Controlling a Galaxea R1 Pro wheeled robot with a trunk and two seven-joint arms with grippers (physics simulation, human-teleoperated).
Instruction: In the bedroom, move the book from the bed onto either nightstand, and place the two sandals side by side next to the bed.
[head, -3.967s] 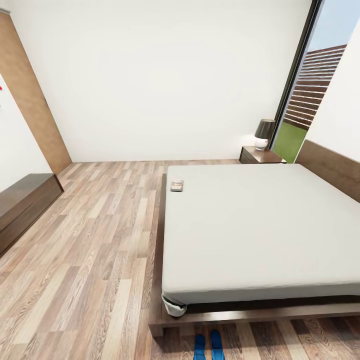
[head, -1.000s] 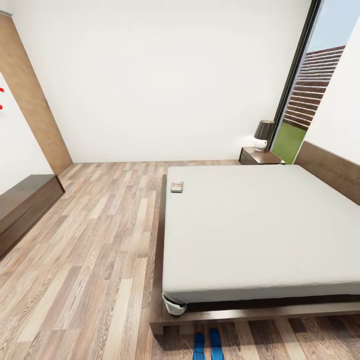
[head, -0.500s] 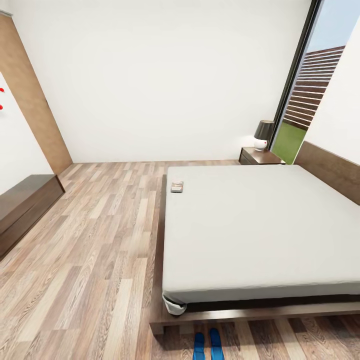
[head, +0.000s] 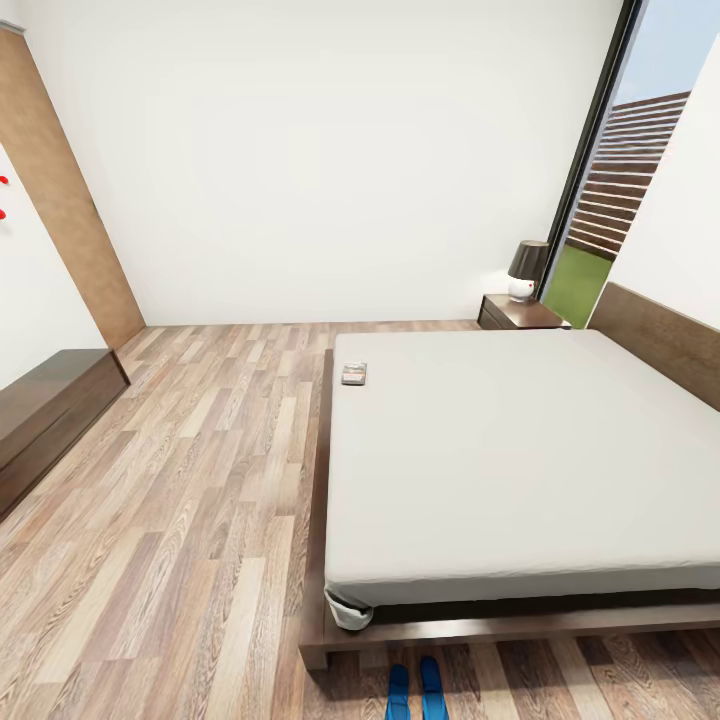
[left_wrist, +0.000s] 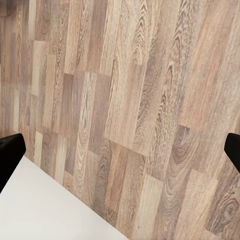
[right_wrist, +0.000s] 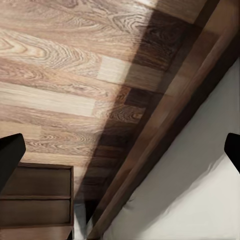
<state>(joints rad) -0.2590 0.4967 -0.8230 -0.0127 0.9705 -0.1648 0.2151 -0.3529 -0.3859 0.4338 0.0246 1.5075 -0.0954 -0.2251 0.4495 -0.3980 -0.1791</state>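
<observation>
A long low dark bench (head: 45, 415) lines the left wall of a white-walled bedroom, with bare wood-plank floor (head: 190, 480) running between it and the bed (head: 520, 460). The book (head: 353, 373) lies flat on the grey mattress near its far left corner, close to the left edge and so reachable from the open floor beside the bed. At the near foot of the bed, two blue sandals (head: 415, 690) sit side by side on the floor, just clear of the dark wooden frame. Far right, beside the headboard, a dark nightstand (head: 520, 312) carries a black-shaded lamp (head: 527, 268), with a tall window behind it.

The left end effector (left_wrist: 120, 150) hangs over the floorboards with its two dark fingertips spread wide and nothing between them. The right end effector (right_wrist: 120, 150) is likewise spread and empty, above the shadowed edge of the bed frame.

The sandals already look paired, so the book appears to be the step in hand. A sound approach would be to roll up the left side of the bed until the book is well within reach. A thin paperback lying flat on a soft mattress calls for a grip at an overhanging edge or corner. On the nightstand, it should go down clear of the lamp.
</observation>
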